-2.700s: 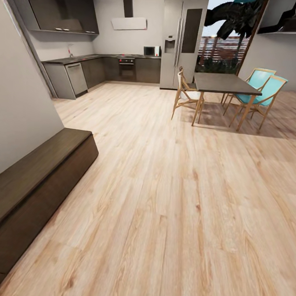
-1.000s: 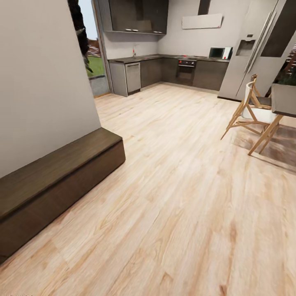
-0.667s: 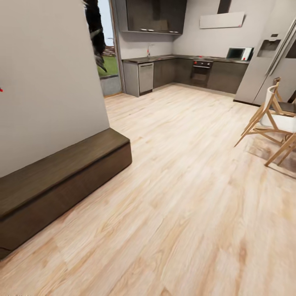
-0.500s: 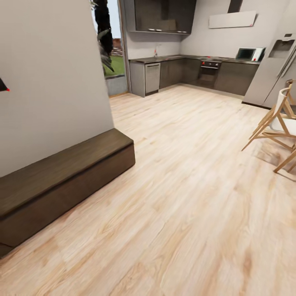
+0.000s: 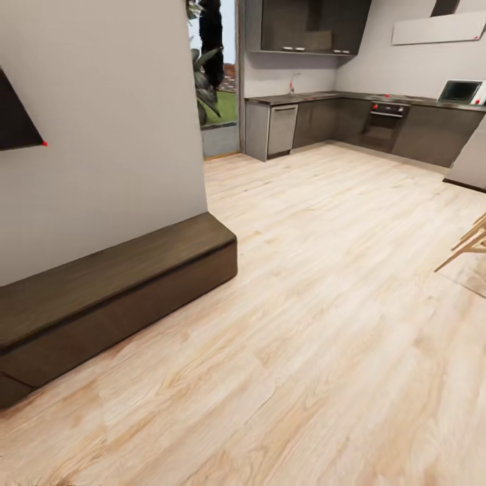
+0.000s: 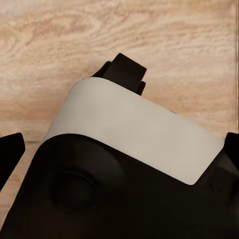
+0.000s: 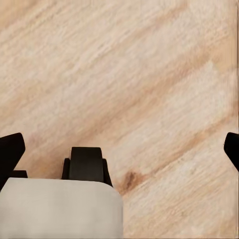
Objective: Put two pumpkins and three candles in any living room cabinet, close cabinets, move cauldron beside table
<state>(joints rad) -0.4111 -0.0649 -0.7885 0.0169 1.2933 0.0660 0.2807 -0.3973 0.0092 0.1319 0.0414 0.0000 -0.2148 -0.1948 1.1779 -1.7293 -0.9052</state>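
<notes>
While both grippers, left [image 6: 119, 149] and right [image 7: 119, 144], are hanging spread and empty over floorboards [image 5: 324, 324], the cabinet [image 5: 115, 290] is running diagonally across the frame's lower left.

The head view looks forward and down from standing height across a pale wood floor [image 5: 324, 324], with the long dark cabinet [image 5: 115, 290] running along a grey wall [image 5: 101, 135] at its left and the grey kitchen units [image 5: 364, 121] far back. The left wrist view points almost straight down, close over the robot's own white-and-black base [image 6: 129, 169], with floor planks beyond it; dark fingers [image 6: 10, 152] show at both side edges. The right wrist view also faces down at the floor [image 7: 139, 74] from close by, a corner of the base [image 7: 59, 206] in frame. All 3 views share the floor; the 2 wrist views share the base.
</notes>
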